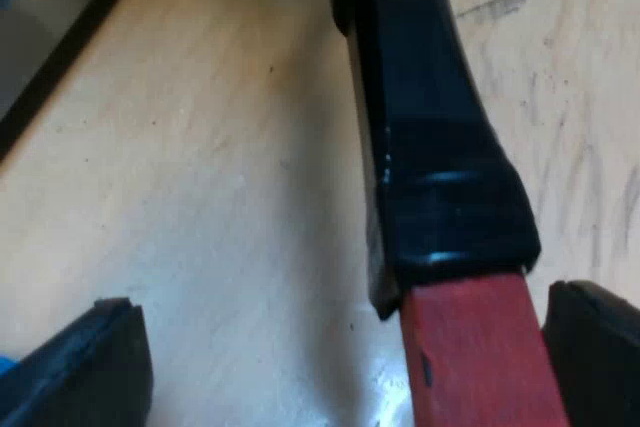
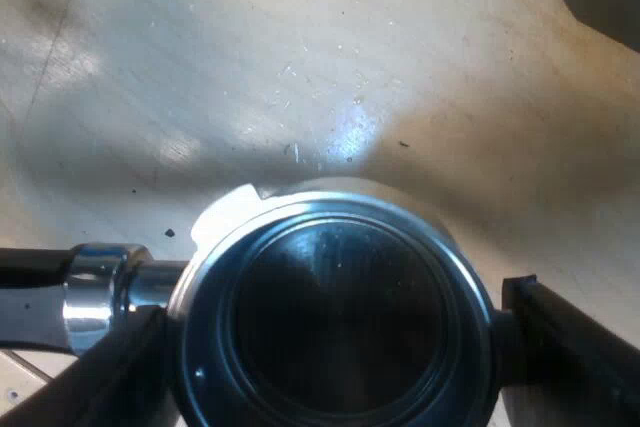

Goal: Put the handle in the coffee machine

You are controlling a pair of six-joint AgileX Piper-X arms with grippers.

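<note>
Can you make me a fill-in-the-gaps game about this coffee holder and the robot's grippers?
1. The handle ends in the colour ___.
2. The left gripper around that handle is ___, not shut.
3. The right gripper is shut on the round holder, which is made of shiny ___.
Missing words: red; open; metal.

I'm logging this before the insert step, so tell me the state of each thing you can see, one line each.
metal holder: loose, over the table, basket opening upward, dark inside.
handle: loose, over the table, not locked into anything.
red end: between the left gripper's fingers.
left gripper: open, fingers apart on either side of the red end.
right gripper: shut on the metal holder's basket.
</note>
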